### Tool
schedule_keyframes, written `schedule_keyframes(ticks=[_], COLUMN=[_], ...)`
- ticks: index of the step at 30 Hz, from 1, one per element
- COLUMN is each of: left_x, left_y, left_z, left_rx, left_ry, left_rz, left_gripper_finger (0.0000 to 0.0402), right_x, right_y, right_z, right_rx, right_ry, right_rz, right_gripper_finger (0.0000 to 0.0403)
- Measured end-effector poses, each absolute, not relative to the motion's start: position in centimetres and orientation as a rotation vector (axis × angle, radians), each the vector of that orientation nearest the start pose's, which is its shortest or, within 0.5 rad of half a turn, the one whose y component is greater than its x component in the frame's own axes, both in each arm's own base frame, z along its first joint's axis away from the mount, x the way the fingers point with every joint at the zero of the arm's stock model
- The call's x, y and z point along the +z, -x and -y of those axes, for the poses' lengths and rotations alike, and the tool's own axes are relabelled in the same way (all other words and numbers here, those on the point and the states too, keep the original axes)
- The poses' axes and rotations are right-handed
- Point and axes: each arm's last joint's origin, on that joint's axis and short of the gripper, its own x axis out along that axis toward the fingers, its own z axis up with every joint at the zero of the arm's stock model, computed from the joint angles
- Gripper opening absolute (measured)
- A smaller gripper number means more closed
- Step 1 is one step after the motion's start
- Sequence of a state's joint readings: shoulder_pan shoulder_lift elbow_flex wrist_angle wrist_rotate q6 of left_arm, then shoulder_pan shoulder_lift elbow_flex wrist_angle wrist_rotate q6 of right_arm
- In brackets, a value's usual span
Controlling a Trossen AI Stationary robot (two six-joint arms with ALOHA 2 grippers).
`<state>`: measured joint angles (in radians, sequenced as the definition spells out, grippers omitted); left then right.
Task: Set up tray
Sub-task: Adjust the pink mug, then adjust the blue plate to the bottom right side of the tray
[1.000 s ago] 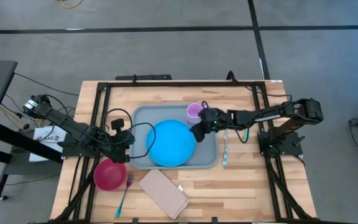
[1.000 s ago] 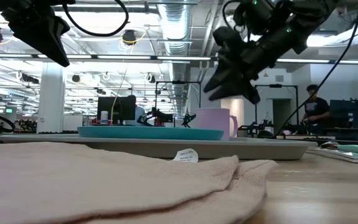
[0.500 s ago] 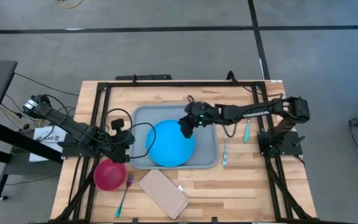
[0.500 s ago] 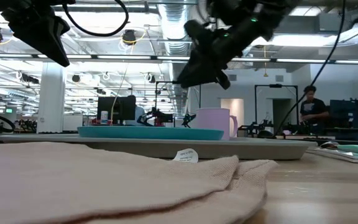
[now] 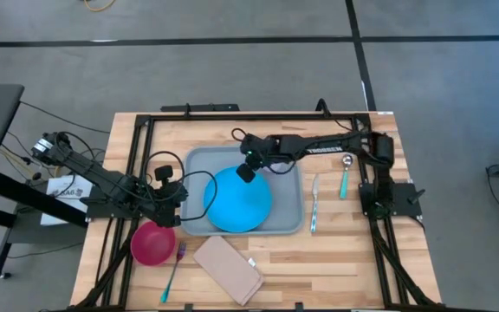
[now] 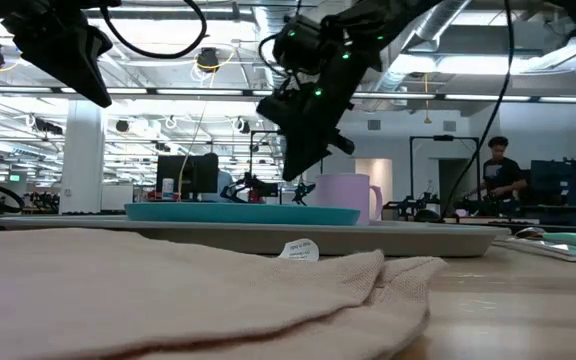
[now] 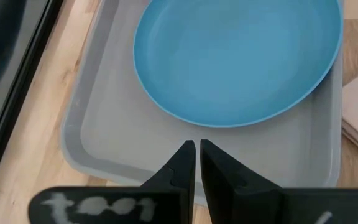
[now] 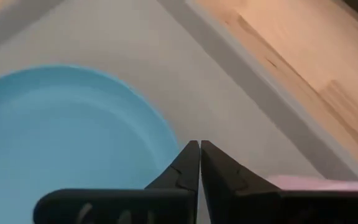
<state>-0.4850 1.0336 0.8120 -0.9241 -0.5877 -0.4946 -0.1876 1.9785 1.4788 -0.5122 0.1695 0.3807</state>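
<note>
Right tool (image 5: 244,172) is hovering with fingers pressed together, gripping nothing, above the blue plate's (image 5: 237,199) far edge, likely crossing for another item. Tray (image 5: 289,217) is lying mid-surface, carrying plate and pink cup (image 6: 345,198). Left tool (image 7: 196,155), likewise closed and empty, is waiting beside the tray's left rim.

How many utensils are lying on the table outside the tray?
3. A purple-headed fork lies beside the pink bowl; a knife lies just right of the tray; a teal spoon lies farther right. None looks hidden.
</note>
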Motion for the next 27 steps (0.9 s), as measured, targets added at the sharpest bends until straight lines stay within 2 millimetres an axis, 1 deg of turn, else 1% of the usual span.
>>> schedule_keyframes(ticks=[1,4,10,12,16,20,22,25,27], left_x=[25.1,25.1,25.1,25.1,25.1,25.1,25.1,25.1,25.1], left_y=[-16.2,-16.2,-16.2,-16.2,-16.2,-16.2,-16.2,-16.2,-16.2], left_z=[6.7,6.7,6.7,6.7,6.7,6.7,6.7,6.7,6.7], left_rx=[0.325,0.326,0.325,0.326,0.326,0.326,0.326,0.326,0.327], left_ry=[-0.131,-0.132,-0.133,-0.133,-0.134,-0.134,-0.134,-0.134,-0.134], left_rz=[-0.919,-0.920,-0.921,-0.921,-0.920,-0.920,-0.920,-0.920,-0.920], left_gripper_finger=[0.0013,0.0013,0.0013,0.0013,0.0013,0.0013,0.0013,0.0013,0.0013], right_x=[19.9,19.5,19.5,19.7,19.5,19.4,19.5,20.2,20.8], right_y=[-41.3,-41.1,-39.6,-39.3,-38.5,-38.1,-38.1,-38.1,-38.2], right_z=[8.5,8.9,8.7,8.6,8.4,8.2,8.0,7.3,6.4], right_rx=[-0.529,-0.586,-0.655,-0.679,-0.696,-0.710,-0.726,-0.721,-0.700], right_ry=[-0.349,-0.327,-0.322,-0.318,-0.318,-0.317,-0.297,-0.273,-0.262], right_rz=[-0.959,-1.065,-1.189,-1.202,-1.291,-1.331,-1.325,-1.302,-1.283], right_gripper_finger=[0.0004,0.0002,0.0001,0.0001,0.0001,0.0001,0.0001,0.0001,0.0001])
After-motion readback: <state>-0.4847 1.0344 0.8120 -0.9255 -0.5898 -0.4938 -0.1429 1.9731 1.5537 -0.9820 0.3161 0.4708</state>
